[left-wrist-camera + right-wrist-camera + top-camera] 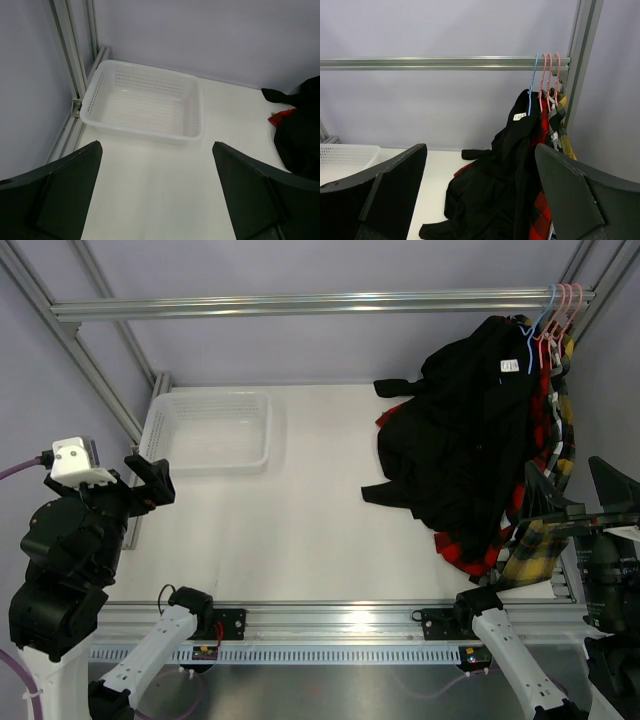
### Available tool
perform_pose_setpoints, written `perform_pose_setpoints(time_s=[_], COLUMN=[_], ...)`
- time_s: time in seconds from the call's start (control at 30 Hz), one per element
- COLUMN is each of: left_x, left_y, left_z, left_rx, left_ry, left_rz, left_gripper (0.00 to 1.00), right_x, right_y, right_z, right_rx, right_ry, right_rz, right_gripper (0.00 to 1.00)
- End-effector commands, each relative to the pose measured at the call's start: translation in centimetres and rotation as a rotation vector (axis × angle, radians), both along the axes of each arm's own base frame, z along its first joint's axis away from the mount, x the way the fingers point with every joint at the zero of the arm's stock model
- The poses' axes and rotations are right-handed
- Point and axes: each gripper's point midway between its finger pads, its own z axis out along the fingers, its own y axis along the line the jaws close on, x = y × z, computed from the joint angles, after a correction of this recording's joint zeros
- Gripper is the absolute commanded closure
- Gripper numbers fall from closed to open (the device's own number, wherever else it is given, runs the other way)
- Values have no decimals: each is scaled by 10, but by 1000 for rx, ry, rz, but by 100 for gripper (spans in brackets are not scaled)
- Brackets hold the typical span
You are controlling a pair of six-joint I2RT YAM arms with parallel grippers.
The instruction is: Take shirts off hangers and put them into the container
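Several shirts hang bunched at the right end of the rail, their lower parts spilling onto the table. A plain black shirt [465, 430] [505, 185] covers a red-and-black plaid one [470, 555] [540, 215]. Behind them are a check shirt [552, 120] and a yellow-and-dark plaid shirt [535, 550] [563, 125]. One blue hanger [534, 80] and pink hangers [550, 75] [560, 310] hook over the rail. The white slotted container [205, 468] [145, 131] stands at the back left, with nothing inside. My left gripper [152, 480] [156, 145] is open in front of it. My right gripper [580, 495] [481, 147] is open, facing the shirts from the near right.
An aluminium rail [300, 306] [430, 63] spans the back, held by frame posts [580, 55] at the right and a slanted post [67, 55] at the left. A metal strip [330, 615] borders the table's near edge.
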Motion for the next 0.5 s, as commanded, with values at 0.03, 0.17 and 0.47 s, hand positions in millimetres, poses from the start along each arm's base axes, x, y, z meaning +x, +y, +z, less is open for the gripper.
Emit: perform_pose_setpoints(time_s=[0.03,0.17,0.47], left_x=[2,13,39], left_y=[-7,-24,-63], left_z=[-5,-21,-66], left_rx=[-17,-25,-72], left_ry=[16,80,243], left_rz=[-27,-99,-230], left_gripper=[1,1,1], right_x=[9,40,116], right_y=[4,30,40], right_z=[4,-16,-50], right_rx=[27,-9,133], right_ry=[1,137,297], right_rz=[19,114,60], right_gripper=[0,1,1])
